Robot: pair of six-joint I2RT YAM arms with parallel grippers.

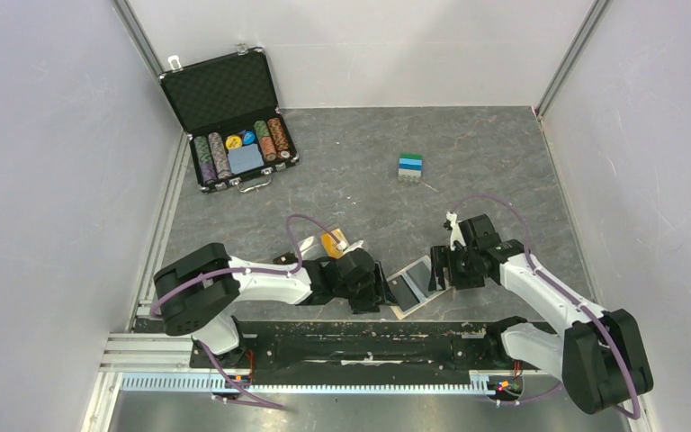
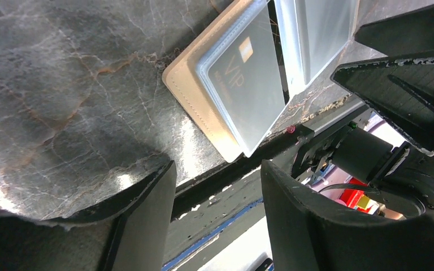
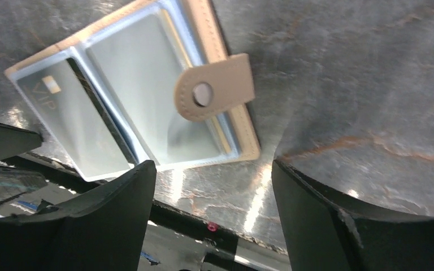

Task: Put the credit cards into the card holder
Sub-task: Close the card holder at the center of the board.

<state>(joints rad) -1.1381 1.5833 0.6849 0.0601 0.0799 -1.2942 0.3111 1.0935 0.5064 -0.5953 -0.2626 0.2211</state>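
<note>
Our left gripper and right gripper are released and empty beside the open card holder; we should pin it flat and feed its slots squarely.

Tan leather-like bifold card holder: open on grey marbled table, front edge, between left gripper and right gripper. Dark grey plastic credit card: in its left sleeve. Black hard-shell chip case: far left. Blue-green block stack: behind holder.
</note>
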